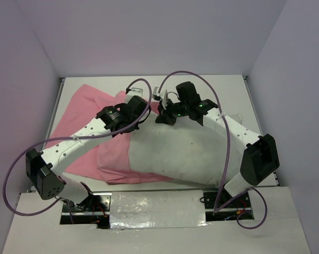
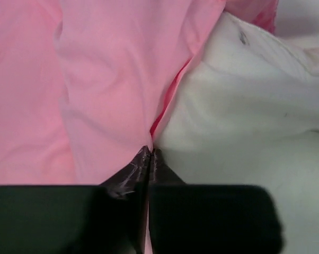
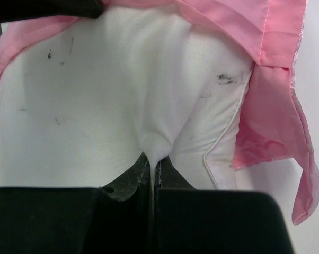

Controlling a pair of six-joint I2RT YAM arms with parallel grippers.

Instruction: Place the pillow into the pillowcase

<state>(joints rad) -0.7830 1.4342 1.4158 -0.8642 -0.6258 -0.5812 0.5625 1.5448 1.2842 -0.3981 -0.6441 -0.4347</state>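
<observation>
With my left gripper (image 2: 150,154) pinched shut on the pillowcase (image 1: 82,114) hem and my right gripper (image 3: 153,161) clamped on a fold of the pillow (image 1: 183,151), mid-frame and barely sleeved, I'd draw the hem rightward while nudging the pillow left.

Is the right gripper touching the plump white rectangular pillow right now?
Touching. The right wrist view shows the right gripper shut on a pinched fold of the plump white pillow.
</observation>
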